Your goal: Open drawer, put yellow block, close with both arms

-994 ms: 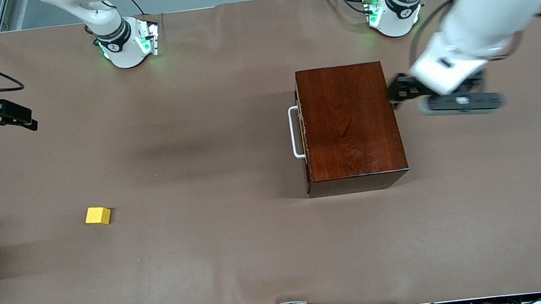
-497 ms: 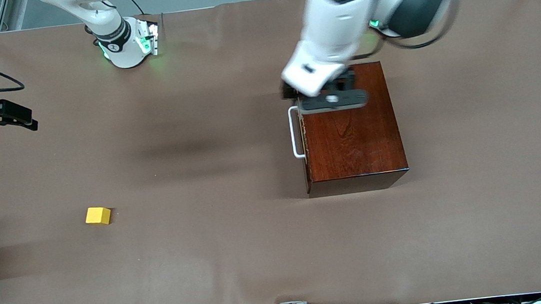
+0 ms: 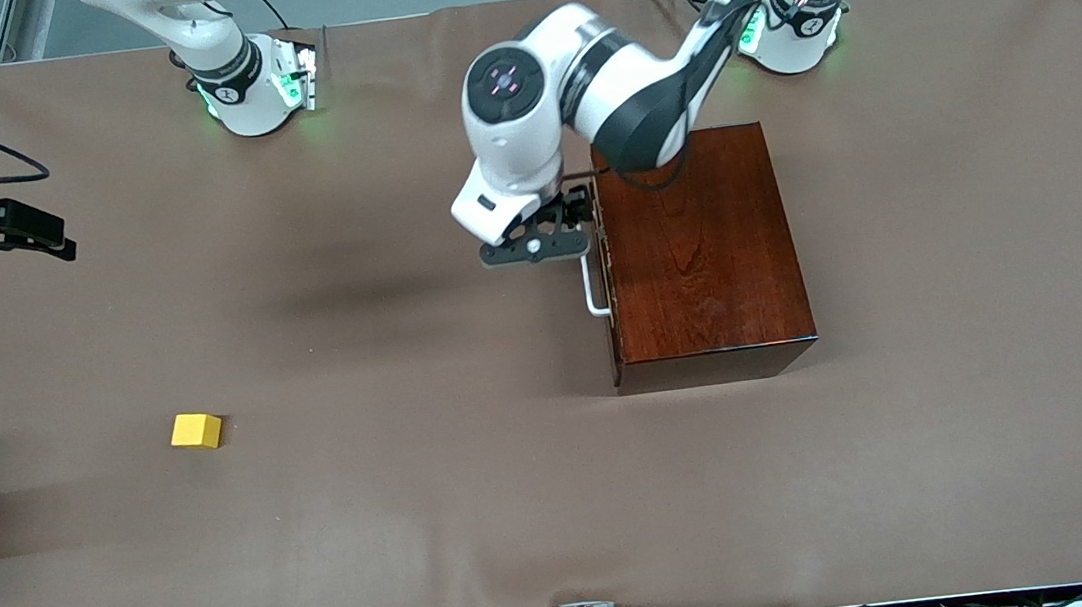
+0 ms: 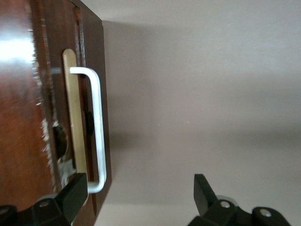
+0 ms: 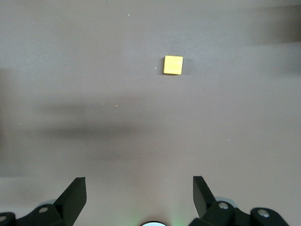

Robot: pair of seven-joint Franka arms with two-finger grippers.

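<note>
The drawer [image 3: 605, 256] is shut inside the dark reddish-brown box [image 3: 701, 251]. Its white bar handle [image 3: 590, 288] faces the right arm's end of the table. My left gripper [image 3: 549, 232] hangs open just in front of the drawer, over the handle's end that lies farther from the front camera. In the left wrist view the handle [image 4: 96, 122] runs beside one finger [image 4: 75, 190], with nothing between the fingers of the left gripper [image 4: 139, 186]. The yellow block [image 3: 196, 430] lies alone toward the right arm's end. My right gripper [image 5: 139, 188] waits open, high above the table, with the yellow block [image 5: 173, 65] in its view.
Brown cloth [image 3: 423, 517] covers the whole table. The right arm's base [image 3: 251, 83] and the left arm's base [image 3: 788, 26] stand along the edge farthest from the front camera. Wide bare cloth lies between the block and the box.
My left arm has swung from beside the box at its own end, across the box's top, to the front of the drawer by the handle. The right arm, block and box have not moved.
</note>
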